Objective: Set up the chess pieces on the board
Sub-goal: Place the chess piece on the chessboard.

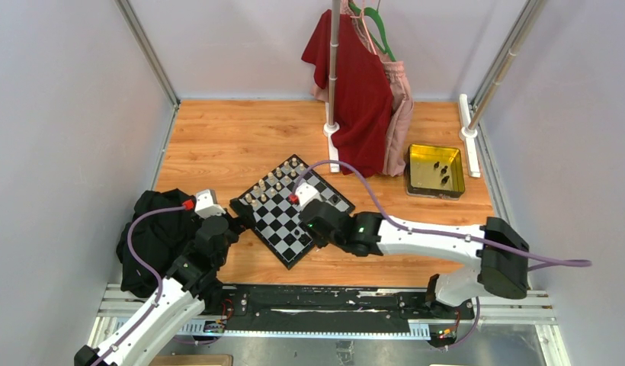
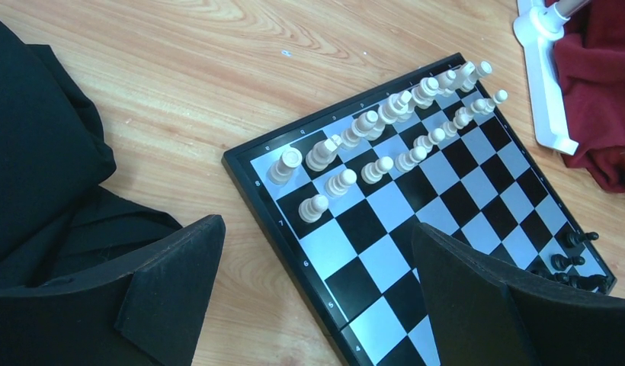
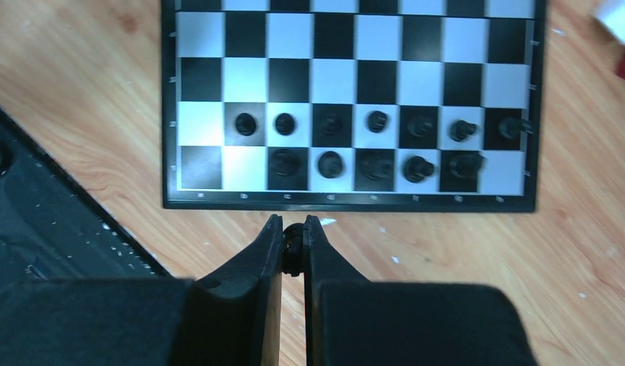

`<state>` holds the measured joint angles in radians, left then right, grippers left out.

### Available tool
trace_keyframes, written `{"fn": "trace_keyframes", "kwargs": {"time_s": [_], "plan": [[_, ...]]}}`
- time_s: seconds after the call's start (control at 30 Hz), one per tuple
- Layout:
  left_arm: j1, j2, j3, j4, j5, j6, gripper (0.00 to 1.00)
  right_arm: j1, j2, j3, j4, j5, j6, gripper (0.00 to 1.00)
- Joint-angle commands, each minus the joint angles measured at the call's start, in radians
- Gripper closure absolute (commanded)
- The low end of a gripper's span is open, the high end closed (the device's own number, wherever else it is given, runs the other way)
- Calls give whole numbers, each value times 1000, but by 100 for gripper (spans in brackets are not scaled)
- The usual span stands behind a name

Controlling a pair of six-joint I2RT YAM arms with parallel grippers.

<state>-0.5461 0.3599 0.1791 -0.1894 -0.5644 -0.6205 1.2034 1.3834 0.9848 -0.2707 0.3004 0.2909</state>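
The board (image 1: 293, 211) lies turned at an angle on the wooden counter (image 1: 218, 137), just ahead of the two arms. It is a small black-and-white check with a thin black rim.

The cream chessmen (image 2: 386, 130) stand in two rows along its far-left side. The farthest ones crowd together in the left wrist view, so their count is unclear.

On the opposite side, the black chessmen (image 3: 377, 120) show from above as dark blobs, and their kinds are hard to tell. Seven stand in the second row, with the end square at the left bare. Five stand in the edge row, with two squares bare at the left and one at the right.

The right gripper (image 3: 293, 229) is pinched on one tiny black piece (image 3: 293, 250), just off the board's edge over bare wood. The fingers cover most of that piece.

The left gripper (image 2: 318, 226) is spread wide over the board's near-left edge, holding nothing.

A black cloth (image 1: 153, 236) sits beside the left arm.

Farther right, a yellow tray (image 1: 424, 177) holds a few dark specks too small to identify.

A red garment (image 1: 359, 91) hangs behind the board.
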Motion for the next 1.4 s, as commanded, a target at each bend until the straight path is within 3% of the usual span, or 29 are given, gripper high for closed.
{"fn": "trace_keyframes", "kwargs": {"time_s": [0.0, 0.43, 1.37], "plan": [[-6, -13, -11, -1, -23, -7, 0, 70, 87, 64, 42, 0, -8, 100], [-6, -25, -14, -2, -18, -5, 0, 148, 316, 165, 139, -72, -31, 100], [-6, -27, -17, 7, -5, 4, 0, 129, 389, 86, 259, -73, -28, 100]]}}
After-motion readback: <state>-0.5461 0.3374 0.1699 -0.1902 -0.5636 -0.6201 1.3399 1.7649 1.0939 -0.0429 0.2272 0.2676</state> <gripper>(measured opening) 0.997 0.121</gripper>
